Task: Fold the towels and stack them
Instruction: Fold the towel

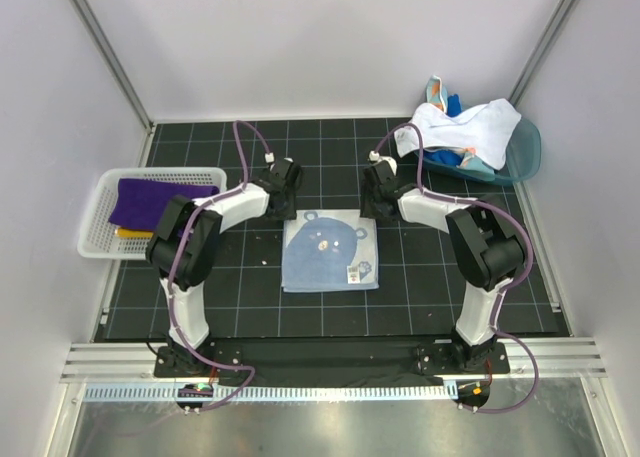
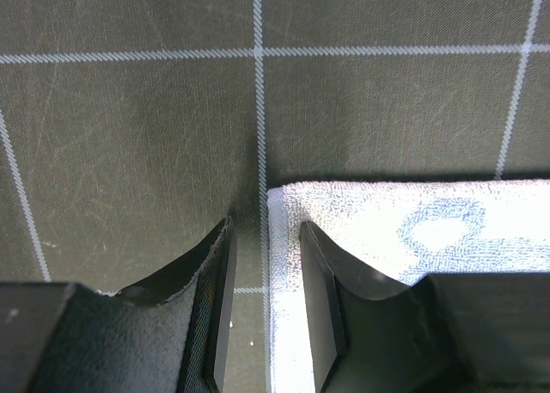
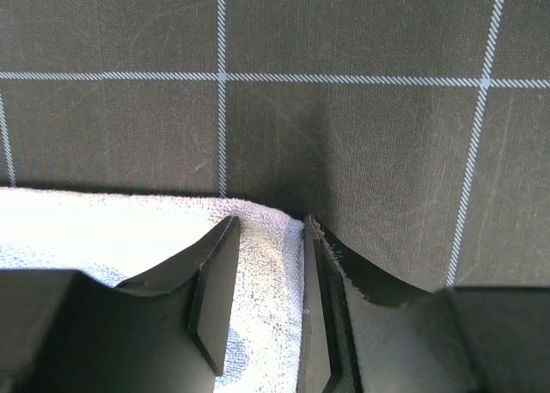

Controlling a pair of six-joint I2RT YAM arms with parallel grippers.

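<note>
The left gripper (image 2: 265,238) is standing partly open, with a narrow gap between its two black fingers (image 2: 210,307). It is straddling the left edge of the pale blue towel (image 2: 404,230) just short of the far corner. In the left wrist view one finger is sitting over the black gridded mat (image 2: 129,135) at lower left and the other over the terry cloth at lower right; the towel's edge is lying flat in the gap, and nothing is visibly being pinched. The right gripper (image 3: 271,230) is also standing partly open, jaws a little apart. In its own view the left-hand finger is resting over the cloth, the right-hand one over bare mat, and the towel's rounded far corner is lying between them, not clearly clamped. From above, both grippers are sitting low at the towel's two upper corners. The towel is lying spread flat in the centre of the frame, showing a bear face and a small label (image 1: 354,273) near its lower right corner. At the left of the frame the white mesh basket (image 1: 95,217) is holding a purple towel (image 1: 155,199), with a strip of yellow towel (image 1: 133,233) showing below it. At upper right the teal tub (image 1: 527,149) is holding a heap, with a white towel (image 1: 468,122) draped on top and a bright blue towel (image 1: 453,104) and a spotted towel (image 1: 436,87) peeking out behind.
</note>
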